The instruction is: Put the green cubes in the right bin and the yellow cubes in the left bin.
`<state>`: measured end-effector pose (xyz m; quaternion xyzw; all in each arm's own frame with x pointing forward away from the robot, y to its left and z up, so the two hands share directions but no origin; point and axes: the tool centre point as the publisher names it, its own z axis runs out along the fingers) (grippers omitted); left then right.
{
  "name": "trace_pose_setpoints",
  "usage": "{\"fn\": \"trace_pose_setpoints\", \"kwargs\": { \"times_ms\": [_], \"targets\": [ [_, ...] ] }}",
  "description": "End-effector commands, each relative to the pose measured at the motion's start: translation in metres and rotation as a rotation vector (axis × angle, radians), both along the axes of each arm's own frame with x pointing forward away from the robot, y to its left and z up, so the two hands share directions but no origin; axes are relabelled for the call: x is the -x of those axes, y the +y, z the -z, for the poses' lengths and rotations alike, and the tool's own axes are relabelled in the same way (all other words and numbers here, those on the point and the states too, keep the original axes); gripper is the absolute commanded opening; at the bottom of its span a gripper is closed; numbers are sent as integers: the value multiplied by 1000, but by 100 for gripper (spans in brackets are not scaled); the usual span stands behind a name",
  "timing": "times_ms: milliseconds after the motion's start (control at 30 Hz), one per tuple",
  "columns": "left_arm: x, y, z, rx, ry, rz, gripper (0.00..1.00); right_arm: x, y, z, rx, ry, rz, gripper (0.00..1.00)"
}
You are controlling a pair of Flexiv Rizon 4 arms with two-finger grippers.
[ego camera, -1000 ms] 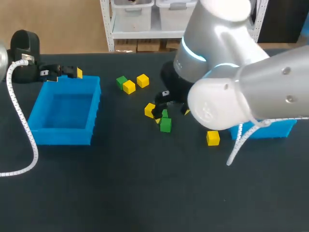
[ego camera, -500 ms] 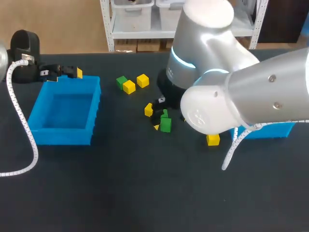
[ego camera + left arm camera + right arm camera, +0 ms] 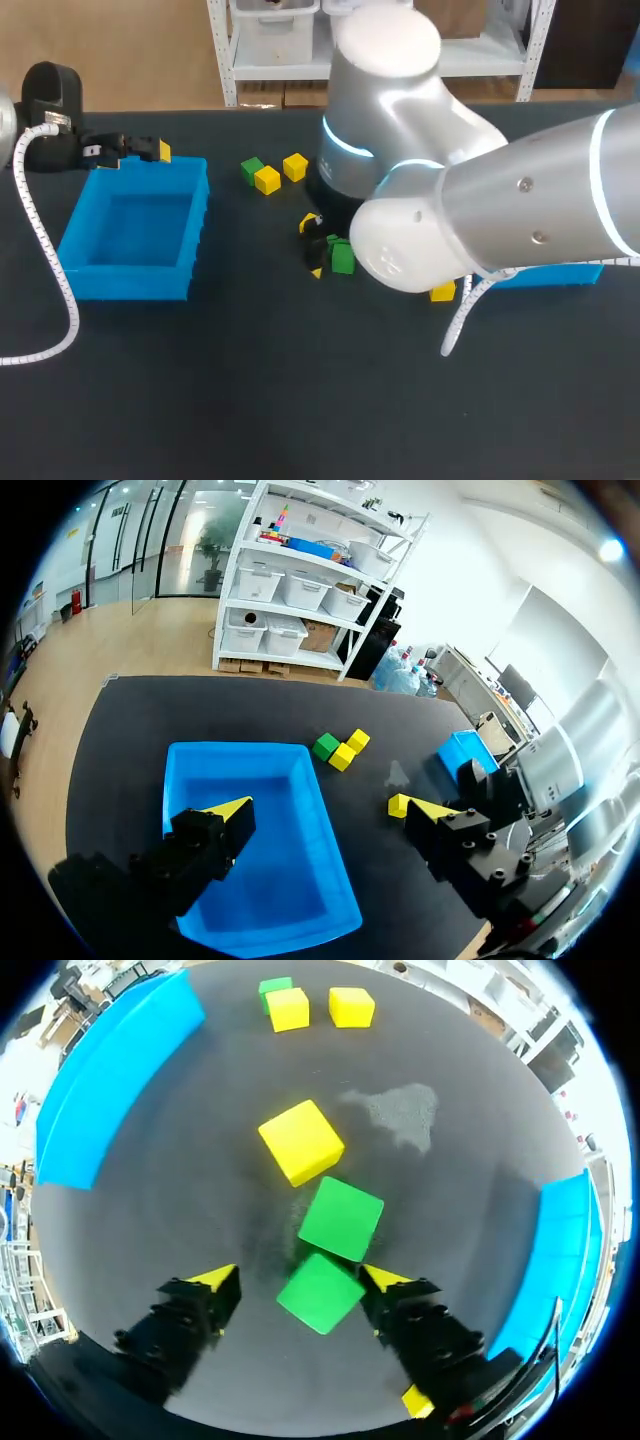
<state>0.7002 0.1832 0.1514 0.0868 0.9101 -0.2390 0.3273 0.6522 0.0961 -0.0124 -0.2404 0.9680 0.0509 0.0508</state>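
Observation:
Two green cubes [image 3: 341,1218] [image 3: 320,1292] lie touching, with a yellow cube [image 3: 301,1141] just ahead of them. My right gripper [image 3: 300,1280] stands open astride the nearer green cube, one fingertip [image 3: 385,1280] against it and the other apart from it. In the head view that gripper [image 3: 320,247] is low beside the green cube [image 3: 342,258]. My left gripper [image 3: 325,812] hangs open and holds nothing over the far edge of the left bin [image 3: 135,270]. Further cubes: green [image 3: 252,168], yellow [image 3: 267,180], yellow [image 3: 295,166] and yellow [image 3: 442,292].
The right bin [image 3: 560,273] is mostly hidden behind my right arm [image 3: 420,200]. A white cable [image 3: 45,260] runs along the left bin's left side. The left bin's inside [image 3: 250,820] holds no cubes that I can see.
My right arm has shifted left and come down over the green cubes, and its fingers have narrowed somewhat. The left arm has stayed where it was.

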Motion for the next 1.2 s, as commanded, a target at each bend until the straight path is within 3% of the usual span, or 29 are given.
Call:
{"fn": "trace_pose_setpoints", "kwargs": {
  "times_ms": [33, 400, 733, 933, 1200],
  "targets": [
    [0, 1, 1, 6, -5, 4, 100, 2, 1, 0, 13, 2, 3, 0],
    [0, 1, 1, 6, -5, 4, 100, -5, -16, -7, 59, -48, -1, 0],
    [0, 1, 1, 6, -5, 4, 100, -19, -52, -64, 13, -173, 6, 0],
    [0, 1, 1, 6, -5, 4, 100, -43, -92, -98, -4, -272, 80, 0],
    [0, 1, 1, 6, -5, 4, 100, -83, -158, -127, -10, -353, 278, 0]
  ]
}}
